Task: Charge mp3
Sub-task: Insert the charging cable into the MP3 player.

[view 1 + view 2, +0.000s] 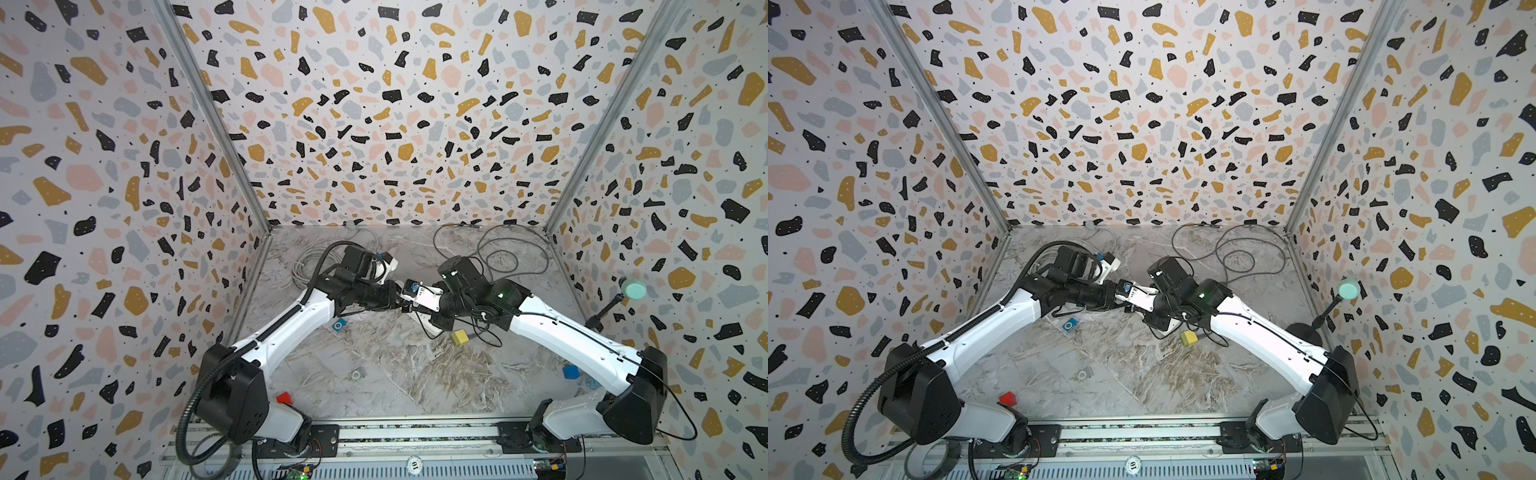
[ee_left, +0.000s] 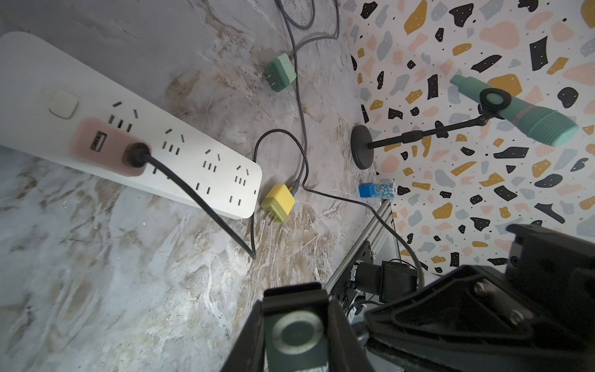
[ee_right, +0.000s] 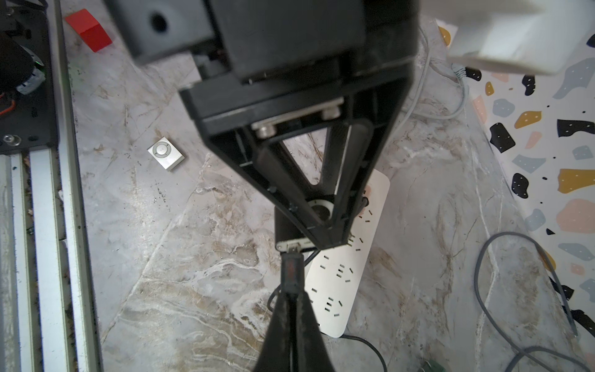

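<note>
A dark grey mp3 [image 2: 296, 335] with a round control wheel sits between the jaws of my left gripper [image 2: 294, 309], which is shut on it. My right gripper [image 3: 291, 294] is shut on the black plug [image 3: 291, 269] of a charging cable. The plug's metal tip touches the port on the mp3's edge [image 3: 294, 245]. In a top view both grippers meet above the table's middle, left gripper [image 1: 401, 301] facing right gripper [image 1: 422, 309]. The cable's other end [image 2: 136, 155] is plugged into a pink USB adapter [image 2: 106, 145] on the white power strip [image 2: 180, 161].
A blue mp3 [image 1: 339, 325] and a silver mp3 [image 3: 166, 153] lie on the marble table. Near the strip lie a yellow charger [image 2: 277, 203], a green charger [image 2: 280, 72] and loose cables. A blue block [image 2: 367, 190], a red block [image 3: 88, 29] and a microphone stand [image 2: 362, 146] stand at the edges.
</note>
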Tool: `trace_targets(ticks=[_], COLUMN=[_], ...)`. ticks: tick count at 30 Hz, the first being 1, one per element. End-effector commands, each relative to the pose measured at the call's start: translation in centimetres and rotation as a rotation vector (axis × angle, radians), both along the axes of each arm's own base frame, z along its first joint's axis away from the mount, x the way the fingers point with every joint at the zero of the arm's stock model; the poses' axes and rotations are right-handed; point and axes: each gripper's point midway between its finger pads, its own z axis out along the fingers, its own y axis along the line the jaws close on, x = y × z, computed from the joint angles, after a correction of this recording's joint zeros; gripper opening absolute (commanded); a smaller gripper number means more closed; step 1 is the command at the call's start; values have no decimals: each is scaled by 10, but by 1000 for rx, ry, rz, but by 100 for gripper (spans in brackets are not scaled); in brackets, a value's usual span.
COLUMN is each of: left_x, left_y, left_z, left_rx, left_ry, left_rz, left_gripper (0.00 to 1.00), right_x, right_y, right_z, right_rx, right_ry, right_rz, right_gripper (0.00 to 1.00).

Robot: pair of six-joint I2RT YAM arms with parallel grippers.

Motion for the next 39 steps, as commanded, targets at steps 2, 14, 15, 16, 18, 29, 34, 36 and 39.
trace_targets(ticks=[2,14,15,16,18,29,34,36,39], left_x=[-6,-8,-9,-9,-10,-12,-13,-13,-12], left_y=[-21,-31,-33,-35,-36,-41,-42,-44,-48], left_z=[42,48,48,49,49,47,44,46,55], left_rx=[-106,-128,-128,-131,-131,-110,-84,-89,-118], left_ry=[-73,-60,-57,-57,-52,-43,-38,-40,-44], left_rz=[-75,-85,-90,-91,-89,-100,-103,-104,-102], left_gripper=[0,0,0,0,0,0,0,0,0], right_x=[-2,-2,-2,-1,-1,7,8,9,9], right_y=[10,18,19,20,22,31,32,33,34], right_z=[2,-13,-15,-16,-19,-23,-26,-27,-23], right_rx=[20,22,20,20,23,56,67,75,97], right_ry=[-5,29,34,37,41,69,82,83,77], right_rz=[26,47,50,49,49,48,51,44,43], right_gripper=[0,0,0,0,0,0,0,0,0])
